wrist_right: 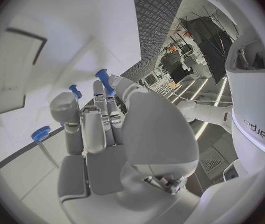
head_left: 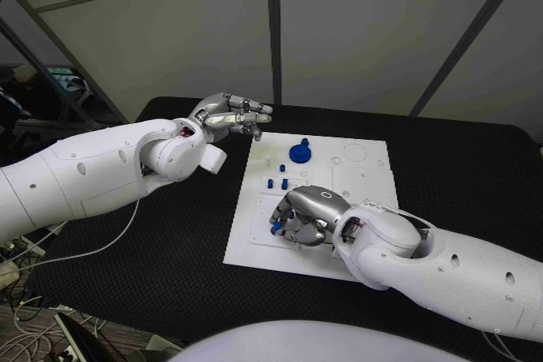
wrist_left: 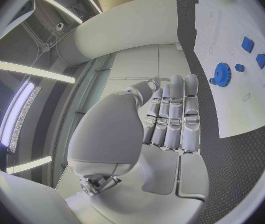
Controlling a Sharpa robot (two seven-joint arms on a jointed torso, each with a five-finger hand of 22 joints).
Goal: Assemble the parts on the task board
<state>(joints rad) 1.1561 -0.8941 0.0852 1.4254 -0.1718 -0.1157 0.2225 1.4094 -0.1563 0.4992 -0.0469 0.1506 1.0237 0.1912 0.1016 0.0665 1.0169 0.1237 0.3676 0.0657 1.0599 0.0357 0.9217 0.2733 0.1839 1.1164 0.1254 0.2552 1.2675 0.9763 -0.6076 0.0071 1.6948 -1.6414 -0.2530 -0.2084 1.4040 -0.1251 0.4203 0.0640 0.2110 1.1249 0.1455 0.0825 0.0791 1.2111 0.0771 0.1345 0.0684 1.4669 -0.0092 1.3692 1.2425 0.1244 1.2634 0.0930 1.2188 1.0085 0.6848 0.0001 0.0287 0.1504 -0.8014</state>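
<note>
head view: the white rectangular task board (head_left: 362,191) lies in the middle of the black tabletop (head_left: 475,166). the right hand (head_left: 307,214) rests low on the board's near left part, its fingers curled around a small blue peg (head_left: 276,228) well in from the board's left edge. in the right wrist view that blue peg (wrist_right: 104,80) sticks out past the fingers (wrist_right: 101,119), pinched between them. the left hand (head_left: 230,116) hangs above the tabletop just beyond the board's far left corner, holding nothing; the left wrist view shows its fingers (wrist_left: 173,115) straight and pressed side by side. a round blue gear (head_left: 300,152) sits on the far left part of the board, with several small blue pieces (head_left: 277,183) standing just nearer, between the gear and the right hand.
</note>
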